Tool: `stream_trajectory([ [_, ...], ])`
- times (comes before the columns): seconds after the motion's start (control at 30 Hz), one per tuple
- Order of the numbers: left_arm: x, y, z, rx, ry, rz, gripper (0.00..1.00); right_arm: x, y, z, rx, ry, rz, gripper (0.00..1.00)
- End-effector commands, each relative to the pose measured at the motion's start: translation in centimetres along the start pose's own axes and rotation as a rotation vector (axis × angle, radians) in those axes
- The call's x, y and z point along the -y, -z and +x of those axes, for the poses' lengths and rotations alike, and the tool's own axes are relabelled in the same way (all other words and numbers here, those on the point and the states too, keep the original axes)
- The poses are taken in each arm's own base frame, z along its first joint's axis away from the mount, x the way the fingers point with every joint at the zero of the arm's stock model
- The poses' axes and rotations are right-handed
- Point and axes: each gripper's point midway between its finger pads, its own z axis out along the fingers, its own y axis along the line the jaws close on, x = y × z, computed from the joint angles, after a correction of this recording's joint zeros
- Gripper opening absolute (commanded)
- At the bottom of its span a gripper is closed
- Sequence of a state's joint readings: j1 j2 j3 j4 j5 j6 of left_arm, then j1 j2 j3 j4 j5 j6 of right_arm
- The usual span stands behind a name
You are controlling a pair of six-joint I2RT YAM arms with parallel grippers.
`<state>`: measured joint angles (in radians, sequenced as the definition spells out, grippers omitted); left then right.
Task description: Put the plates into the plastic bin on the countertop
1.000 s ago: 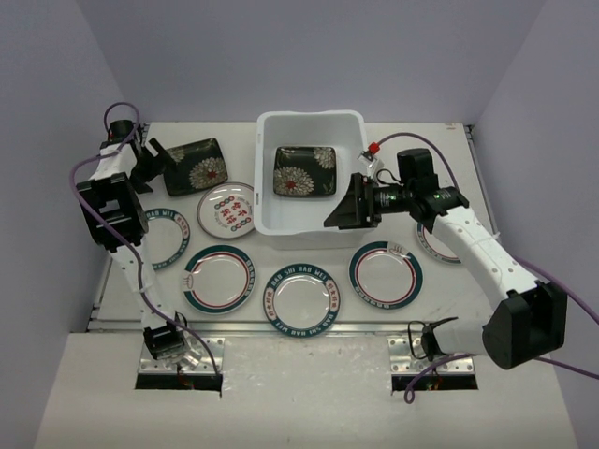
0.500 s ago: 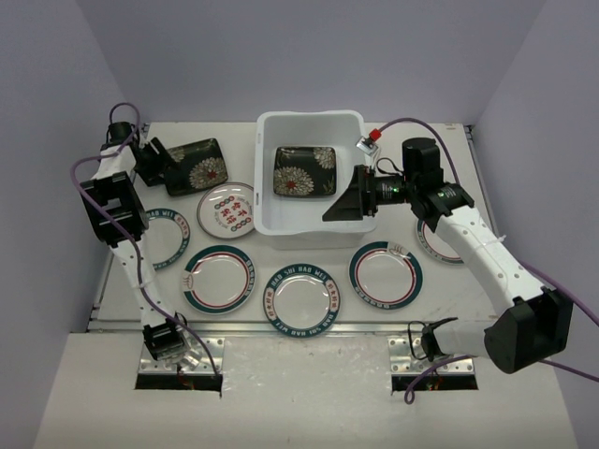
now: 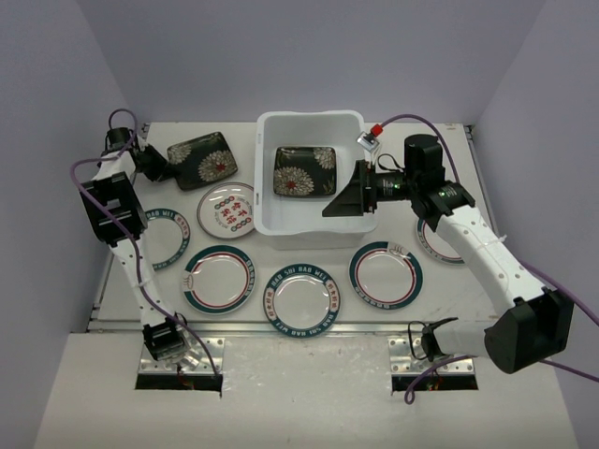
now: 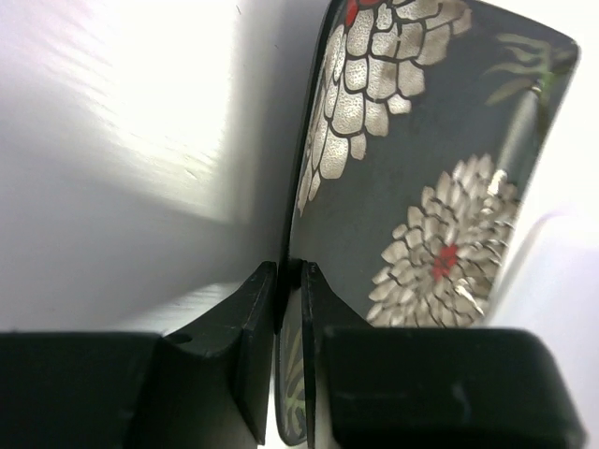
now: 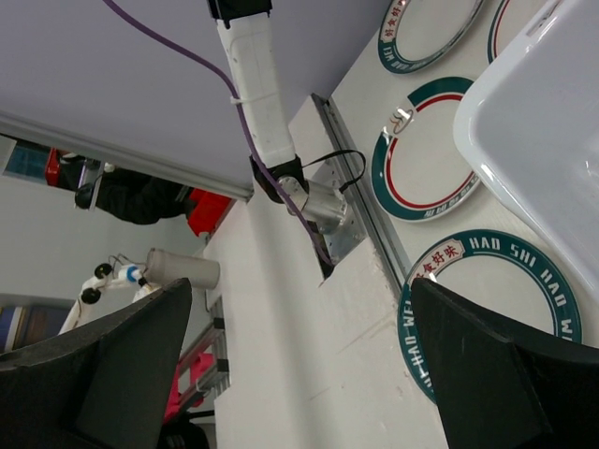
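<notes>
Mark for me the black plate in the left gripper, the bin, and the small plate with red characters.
black plate (image 4: 421, 234): left wrist view, on its flowered face.
bin (image 3: 309, 116): top view, on its far rim.
small plate (image 3: 228, 208): top view, on its centre.

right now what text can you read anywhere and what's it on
"HAO SHI": teal rim of the front centre plate; rest unclear.
Red characters on the small white plate: too small to read.
Lettering on the other teal rims: blurred.
No text on the square black plates.
</notes>
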<state>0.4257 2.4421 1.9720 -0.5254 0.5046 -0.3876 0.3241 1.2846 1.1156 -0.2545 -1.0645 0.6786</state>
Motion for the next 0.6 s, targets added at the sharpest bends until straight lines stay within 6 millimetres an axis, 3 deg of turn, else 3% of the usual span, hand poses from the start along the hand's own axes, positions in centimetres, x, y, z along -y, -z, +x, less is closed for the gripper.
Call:
stream_trajectory([
  [0.0,7.8,6.5,-5.4,0.198,0.023,0.268,0.00,-1.5,0.0,-1.8,0.036,0.035,-0.028,0.99],
  [0.13,12.7,11.6,-6.3,0.264,0.015,0.399,0.00,-0.9,-0.1,-2.8,0.079,0.006,0.029,0.99],
  [0.37,15.5,15.2,-4.2,0.239,0.016,0.567,0.00,0.4,-0.5,-3.9,0.089,-0.054,0.054,0.99],
  [0.5,16.0,17.0,-3.0,0.243,0.026,0.589,0.00,0.9,-0.9,-5.1,0.094,-0.055,0.060,0.99],
  [0.57,17.4,19.4,-2.6,0.266,0.007,0.631,0.00,1.2,-1.2,-5.8,0.095,-0.048,0.068,0.99],
])
